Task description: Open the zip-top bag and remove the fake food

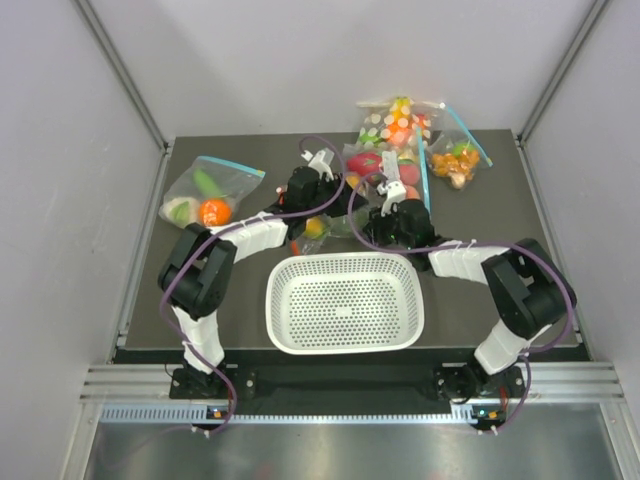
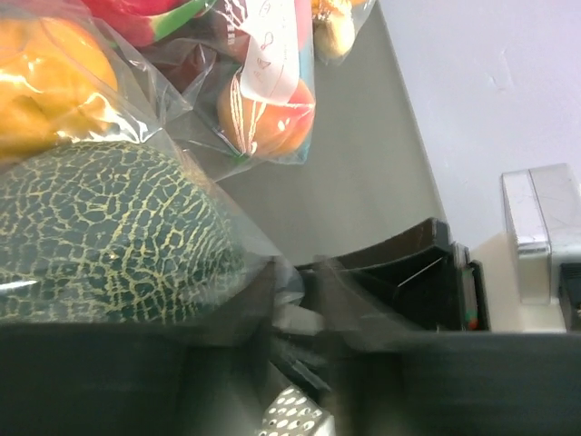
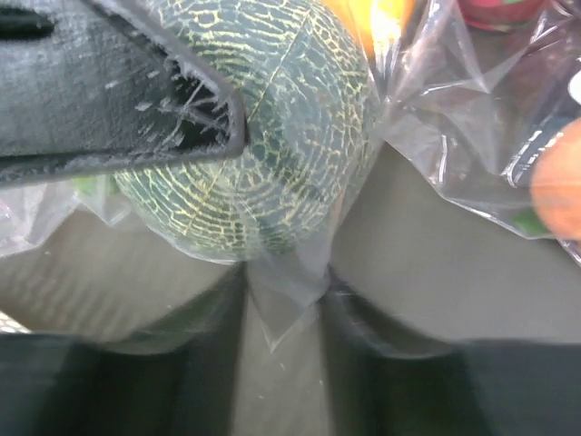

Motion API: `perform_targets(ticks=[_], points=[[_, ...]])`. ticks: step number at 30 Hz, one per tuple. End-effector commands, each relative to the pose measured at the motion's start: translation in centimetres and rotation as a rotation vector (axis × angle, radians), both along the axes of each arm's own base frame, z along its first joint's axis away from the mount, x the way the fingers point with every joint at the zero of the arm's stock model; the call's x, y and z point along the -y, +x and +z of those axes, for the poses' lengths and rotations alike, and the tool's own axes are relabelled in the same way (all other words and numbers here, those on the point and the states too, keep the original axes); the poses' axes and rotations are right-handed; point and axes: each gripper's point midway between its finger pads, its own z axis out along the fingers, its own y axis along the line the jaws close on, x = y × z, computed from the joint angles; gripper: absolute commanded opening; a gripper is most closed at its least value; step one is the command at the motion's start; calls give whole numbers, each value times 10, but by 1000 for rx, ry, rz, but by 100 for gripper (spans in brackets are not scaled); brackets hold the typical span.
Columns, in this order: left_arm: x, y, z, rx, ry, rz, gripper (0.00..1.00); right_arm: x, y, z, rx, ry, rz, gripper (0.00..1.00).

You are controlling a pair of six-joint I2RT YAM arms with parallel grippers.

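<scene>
Zip-top bag (image 1: 335, 222) at 12 o'clock of the white basket (image 1: 345, 301), between both grippers. Left gripper (image 2: 289, 300) opening beside the green melon (image 2: 109, 236). Right gripper (image 3: 286, 304) closing on film by the melon.

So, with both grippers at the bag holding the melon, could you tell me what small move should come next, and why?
Probably closing the right gripper on the film. The left gripper is opening and the right gripper is just closing on clear film of the zip-top bag, and the melon is still wrapped inside. Pinching the film should give a hold for parting the mouth. I cannot see the zip strip, so keep it slow.
</scene>
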Motion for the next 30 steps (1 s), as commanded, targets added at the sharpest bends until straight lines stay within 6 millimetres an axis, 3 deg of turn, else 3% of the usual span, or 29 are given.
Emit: perform_targets(ticks=[1, 2, 3, 4, 6, 7, 8, 10, 13, 19, 25, 30], points=[[-10, -3, 29, 80, 8, -10, 38, -10, 9, 17, 67, 68, 46, 33], [-22, 0, 38, 97, 14, 22, 59, -8, 11, 18, 64, 73, 37, 5], [-30, 1, 39, 108, 30, 39, 64, -7, 13, 18, 59, 78, 28, 0], [-42, -2, 30, 88, 54, 60, 68, -7, 15, 20, 61, 82, 25, 0], [-71, 3, 44, 126, 74, 135, 73, -5, 19, 21, 49, 98, 11, 0], [-84, -3, 31, 101, 105, 158, 74, -4, 23, 24, 46, 104, 2, 0], [-102, -3, 41, 123, 113, 204, 75, -1, 25, 23, 27, 114, -13, 0], [-135, -5, 27, 115, 172, 318, 76, -1, 32, 27, 19, 132, -24, 0], [-167, -13, 3, 69, 218, 418, 77, 3, 39, 25, -16, 167, -32, 0], [-205, -19, -37, -25, 344, 572, 77, 7, 53, 12, -89, 199, -36, 0], [-230, -22, -60, -69, 336, 611, 77, 9, 54, 9, -118, 237, -27, 0], [-194, -21, -66, -80, 238, 426, 77, 14, 53, 11, -113, 229, -37, 0]])
